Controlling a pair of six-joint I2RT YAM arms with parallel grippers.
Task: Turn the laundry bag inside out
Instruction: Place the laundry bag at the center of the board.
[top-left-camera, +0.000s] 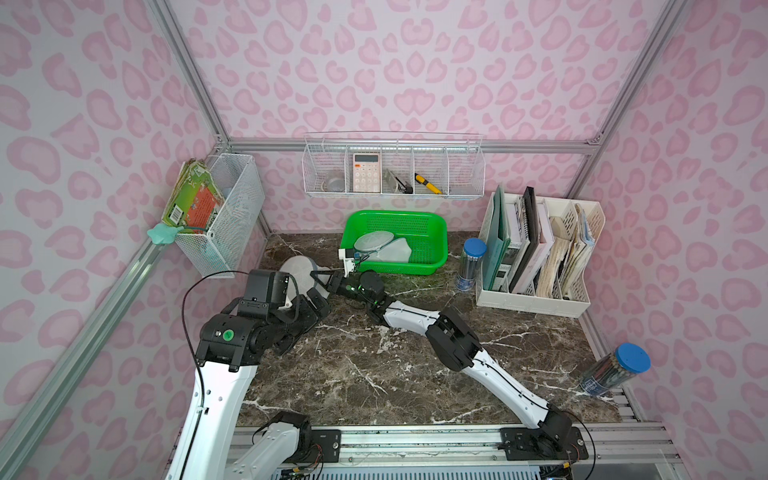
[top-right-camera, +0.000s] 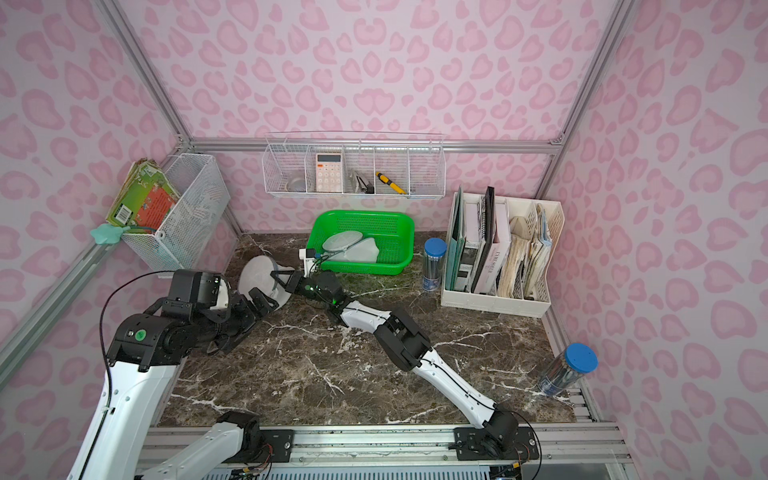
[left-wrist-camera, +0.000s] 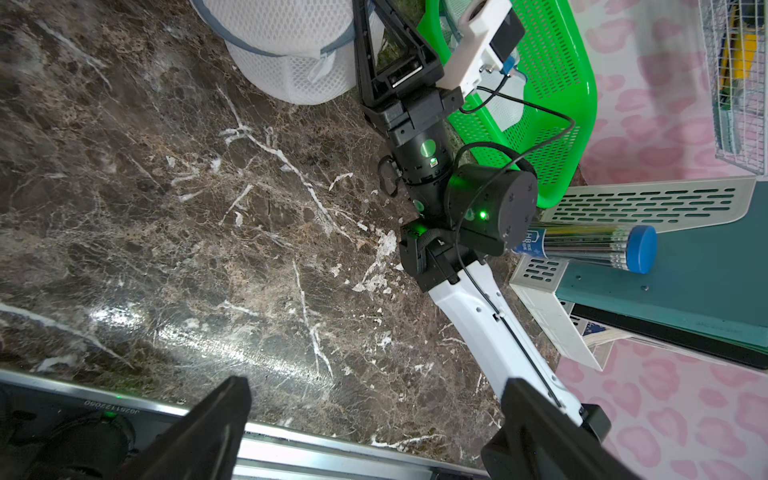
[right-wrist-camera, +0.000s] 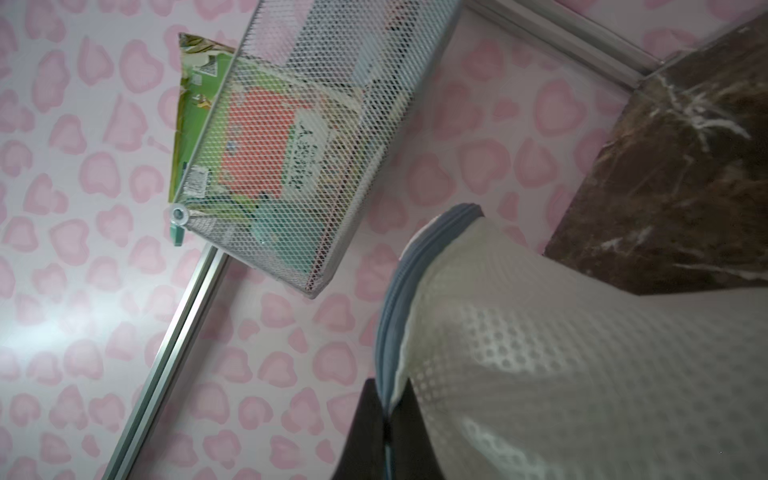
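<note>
Nearest us, a clear tube (top-left-camera: 615, 370) with a blue lid rests tilted at the near right edge of the dark marble surface (top-left-camera: 374, 374). Farther in, on the left, we see the left hand (left-wrist-camera: 376, 384) released, its jaws spread wide with nothing between them, close by the near edge of the laundry bag (top-left-camera: 296, 268). The bag, white mesh with a blue-grey rim, sits on the surface toward the far left, its round face tilted up. The right hand (right-wrist-camera: 388, 390) extends across from the right and is clenched on that rim; in the right wrist view we see the trim pinched between its closed jaws. Just beyond the bag, a green basket (top-left-camera: 434, 259) holds another mesh bag (top-left-camera: 384, 245). To the basket's right stand a second blue-lidded tube (top-left-camera: 469, 266) and a white file rack (top-left-camera: 536, 307) full of folders. Farthest back, a wire shelf (top-left-camera: 395, 193) on the pink-patterned wall (top-left-camera: 415, 62) holds a calculator (top-left-camera: 366, 172).
</note>
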